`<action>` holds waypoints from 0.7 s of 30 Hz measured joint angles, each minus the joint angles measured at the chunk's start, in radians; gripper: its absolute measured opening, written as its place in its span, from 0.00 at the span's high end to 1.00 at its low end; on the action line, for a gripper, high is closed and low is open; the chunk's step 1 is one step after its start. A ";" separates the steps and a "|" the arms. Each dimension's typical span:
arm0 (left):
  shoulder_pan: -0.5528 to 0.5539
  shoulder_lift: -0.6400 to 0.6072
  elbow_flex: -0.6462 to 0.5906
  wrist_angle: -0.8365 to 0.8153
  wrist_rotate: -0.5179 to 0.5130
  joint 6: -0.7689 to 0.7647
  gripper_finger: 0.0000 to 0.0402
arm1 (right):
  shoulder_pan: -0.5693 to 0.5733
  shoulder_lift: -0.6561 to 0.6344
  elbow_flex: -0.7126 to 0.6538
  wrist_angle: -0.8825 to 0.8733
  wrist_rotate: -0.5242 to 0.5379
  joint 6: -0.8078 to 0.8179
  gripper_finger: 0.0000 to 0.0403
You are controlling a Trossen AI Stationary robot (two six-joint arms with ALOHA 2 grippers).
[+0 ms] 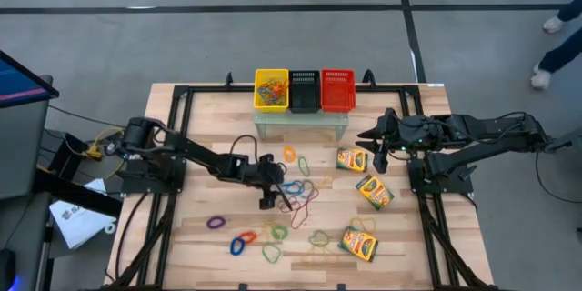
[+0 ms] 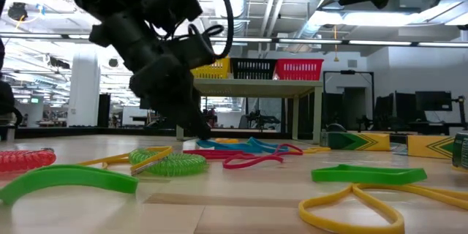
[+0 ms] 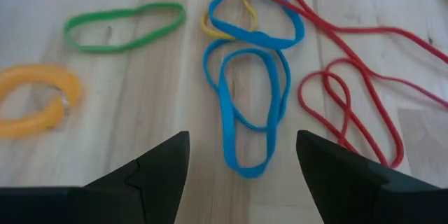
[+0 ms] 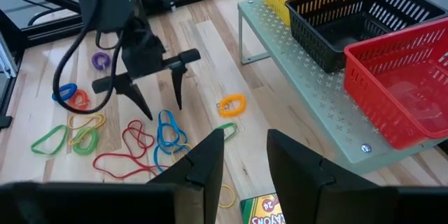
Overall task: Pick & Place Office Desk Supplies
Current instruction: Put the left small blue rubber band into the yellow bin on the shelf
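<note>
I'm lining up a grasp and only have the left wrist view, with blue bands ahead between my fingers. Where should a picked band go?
Observer: The yellow basket on the shelf beyond the bands already holds rubber bands.
Operator: Is the other arm in my way?
Observer: No. The right hand hangs slightly open and empty by the shelf's right end, near the crayon boxes.
Operator: How high am I?
Observer: The low view shows the left hand with its fingertips close to the tabletop.

Blue bands (image 3: pixel 246 91), red bands (image 3: pixel 350 91) (baskets (image 1: pixel 303 90) yel/blk/red)
</note>
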 joint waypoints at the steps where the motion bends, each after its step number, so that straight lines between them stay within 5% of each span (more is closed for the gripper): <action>1: 0.000 0.013 0.000 0.010 0.000 0.000 0.36 | 0.000 0.000 0.000 0.000 0.000 0.000 0.73; 9: 0.004 0.049 0.002 0.018 -0.003 -0.001 0.45 | 0.000 0.000 0.000 -0.001 0.000 0.000 0.73; 21: 0.031 0.032 0.000 0.020 0.000 -0.008 0.96 | 0.000 0.000 0.000 -0.001 0.000 0.000 0.73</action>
